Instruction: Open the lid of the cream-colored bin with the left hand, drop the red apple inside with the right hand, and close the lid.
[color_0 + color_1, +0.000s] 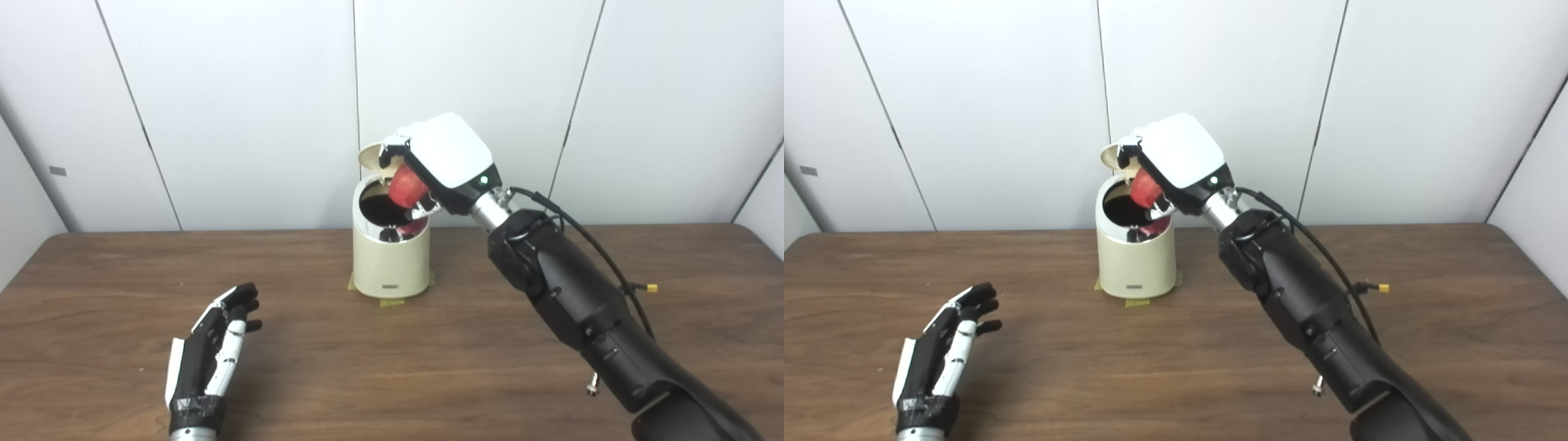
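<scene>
While right hand (429, 168) grips red apple (407, 187) over bin (390, 257), off-centre release risks rim bounce; left hand (214, 349) idle, fingers spread, lid (373, 156) up.

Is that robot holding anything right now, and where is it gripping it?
Yes. The right hand grips the red apple around its sides, over the open bin. The left hand holds nothing.
</scene>
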`<state>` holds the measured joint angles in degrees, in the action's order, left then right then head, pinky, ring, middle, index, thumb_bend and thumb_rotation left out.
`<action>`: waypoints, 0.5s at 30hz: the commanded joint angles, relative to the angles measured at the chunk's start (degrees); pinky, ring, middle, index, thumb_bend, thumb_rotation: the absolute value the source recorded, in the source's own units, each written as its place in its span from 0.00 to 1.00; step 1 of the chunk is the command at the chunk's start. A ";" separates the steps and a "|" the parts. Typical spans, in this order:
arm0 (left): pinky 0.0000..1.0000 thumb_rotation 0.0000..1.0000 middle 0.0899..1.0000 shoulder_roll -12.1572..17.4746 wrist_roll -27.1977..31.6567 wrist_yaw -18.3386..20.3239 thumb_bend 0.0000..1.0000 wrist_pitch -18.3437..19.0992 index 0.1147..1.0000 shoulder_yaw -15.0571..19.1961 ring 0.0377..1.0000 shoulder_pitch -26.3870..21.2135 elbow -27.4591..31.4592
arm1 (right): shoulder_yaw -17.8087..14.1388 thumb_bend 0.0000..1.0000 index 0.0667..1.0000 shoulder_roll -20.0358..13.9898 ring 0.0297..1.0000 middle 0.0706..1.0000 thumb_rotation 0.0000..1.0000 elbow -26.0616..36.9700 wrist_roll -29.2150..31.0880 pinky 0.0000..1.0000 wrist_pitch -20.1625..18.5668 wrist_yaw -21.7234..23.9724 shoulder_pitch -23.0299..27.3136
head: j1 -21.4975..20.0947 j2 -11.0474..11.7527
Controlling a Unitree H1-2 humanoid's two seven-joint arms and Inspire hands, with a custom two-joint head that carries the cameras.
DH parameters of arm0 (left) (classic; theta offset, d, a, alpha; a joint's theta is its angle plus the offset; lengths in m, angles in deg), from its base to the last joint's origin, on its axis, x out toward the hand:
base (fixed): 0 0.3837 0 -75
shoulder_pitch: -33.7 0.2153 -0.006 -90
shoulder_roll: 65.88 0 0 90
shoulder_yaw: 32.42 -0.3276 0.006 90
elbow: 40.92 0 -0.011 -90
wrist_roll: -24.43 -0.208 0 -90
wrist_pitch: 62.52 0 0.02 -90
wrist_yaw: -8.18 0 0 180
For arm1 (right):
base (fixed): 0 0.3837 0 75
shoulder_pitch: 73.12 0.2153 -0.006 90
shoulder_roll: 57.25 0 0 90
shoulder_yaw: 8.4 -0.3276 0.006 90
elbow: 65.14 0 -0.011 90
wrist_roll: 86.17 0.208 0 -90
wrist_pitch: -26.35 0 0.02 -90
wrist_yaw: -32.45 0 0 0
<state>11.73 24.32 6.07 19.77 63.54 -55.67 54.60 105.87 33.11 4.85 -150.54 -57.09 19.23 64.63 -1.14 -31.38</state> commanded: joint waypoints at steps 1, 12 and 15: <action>0.71 0.63 0.79 0.23 -0.35 -0.07 0.34 -0.86 0.74 -0.32 0.79 -1.15 1.41 | -0.56 0.98 0.54 -0.56 0.57 0.61 0.07 1.68 -0.02 0.46 -1.35 -1.30 2.42 | -0.04 -0.03; 0.70 0.64 0.79 0.45 -0.08 0.11 0.34 -1.19 0.74 -0.30 0.79 -1.27 0.91 | -0.43 0.99 0.54 -0.67 0.57 0.61 0.10 1.93 -0.04 0.46 -1.32 -1.10 2.36 | -0.02 -0.09; 0.69 0.64 0.79 0.39 -0.25 0.03 0.34 -0.86 0.74 -0.31 0.79 -1.27 1.18 | -0.57 0.99 0.54 -0.58 0.57 0.61 0.10 1.96 0.36 0.47 -1.21 -1.06 2.31 | -0.03 -0.11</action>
<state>11.78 24.33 6.13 19.76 63.47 -55.67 54.60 106.00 33.11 4.91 -150.49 -57.16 19.23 64.55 -1.14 -31.46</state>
